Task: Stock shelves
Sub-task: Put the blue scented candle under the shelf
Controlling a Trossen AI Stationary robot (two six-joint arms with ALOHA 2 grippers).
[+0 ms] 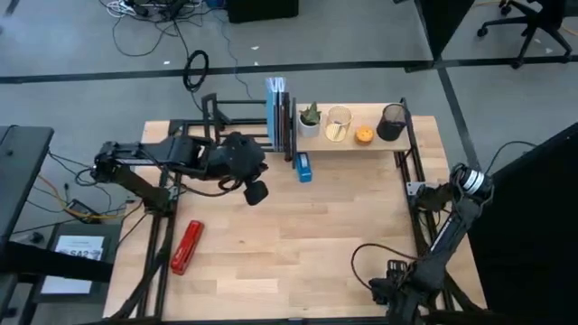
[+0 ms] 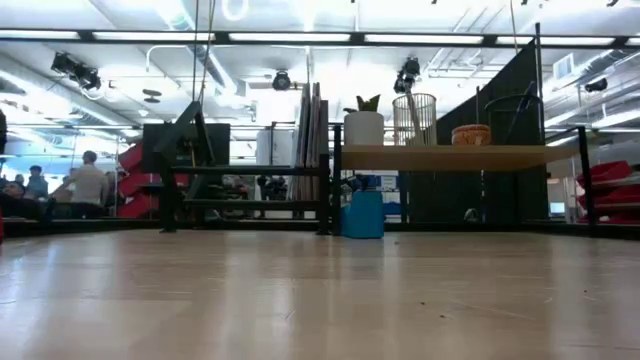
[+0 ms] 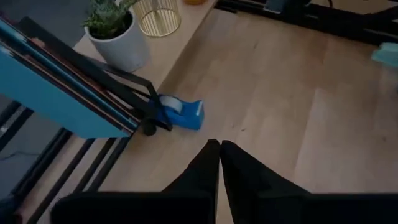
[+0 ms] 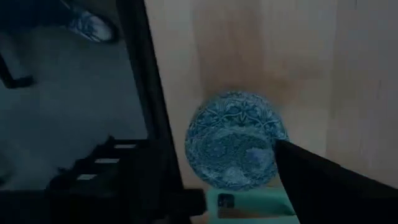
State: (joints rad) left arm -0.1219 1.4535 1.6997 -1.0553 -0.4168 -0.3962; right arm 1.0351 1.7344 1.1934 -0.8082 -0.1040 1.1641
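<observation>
Shelves (image 1: 361, 144) (rack plus plank) run lengthwise along the table's far edge.

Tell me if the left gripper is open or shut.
Shut. In the left wrist view the left gripper shows its two dark fingers pressed together, nothing between them, above bare tabletop near the blue tape dispenser.

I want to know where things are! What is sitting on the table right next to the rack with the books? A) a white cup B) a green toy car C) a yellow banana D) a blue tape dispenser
D: the blue tape dispenser sits on the tabletop just beside the black rack holding the books.
</observation>
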